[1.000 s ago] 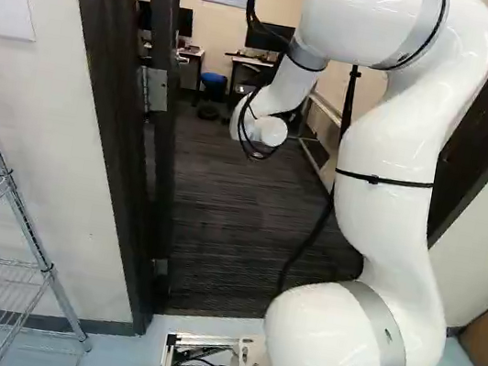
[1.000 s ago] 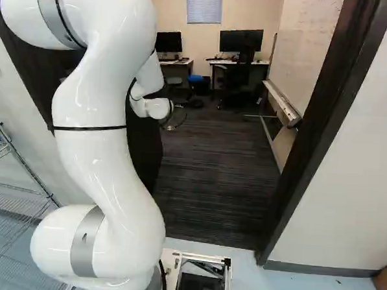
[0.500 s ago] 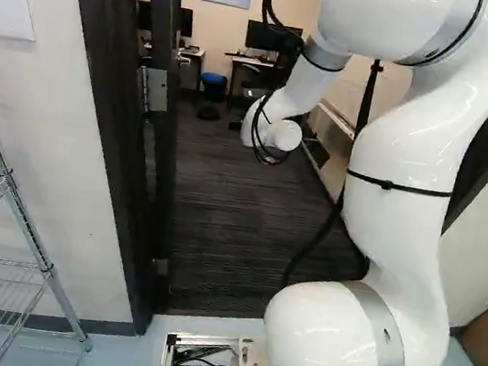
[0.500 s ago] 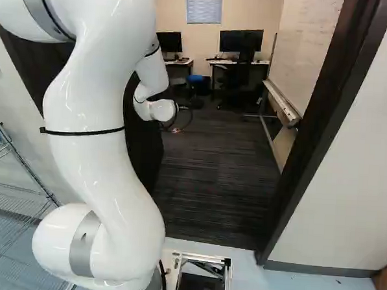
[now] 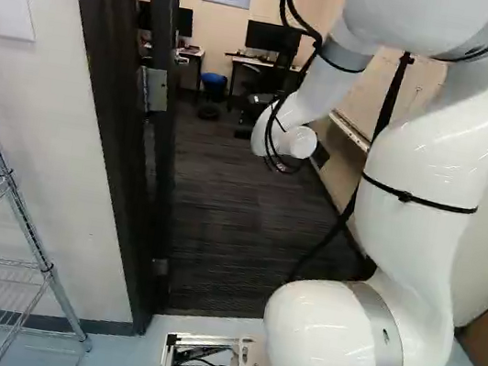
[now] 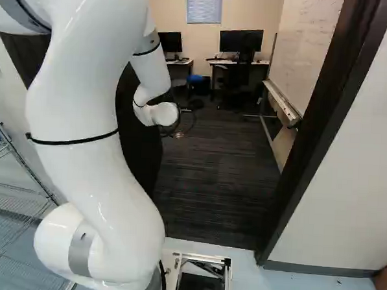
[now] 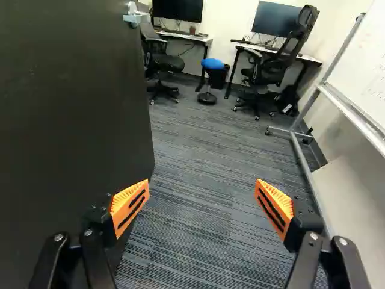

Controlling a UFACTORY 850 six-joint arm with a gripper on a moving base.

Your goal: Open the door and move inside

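White wrist joint [image 5: 300, 143] has shifted rightward (door [image 7: 66, 114] standing open).

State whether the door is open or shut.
Open. The door stands swung into the room, with striped carpet in full view beside it.

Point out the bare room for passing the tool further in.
Bare carpet runs between the open door and the whiteboard stand, ahead of the tool. It is crowded at the far desks, with chairs and a blue-topped stool.
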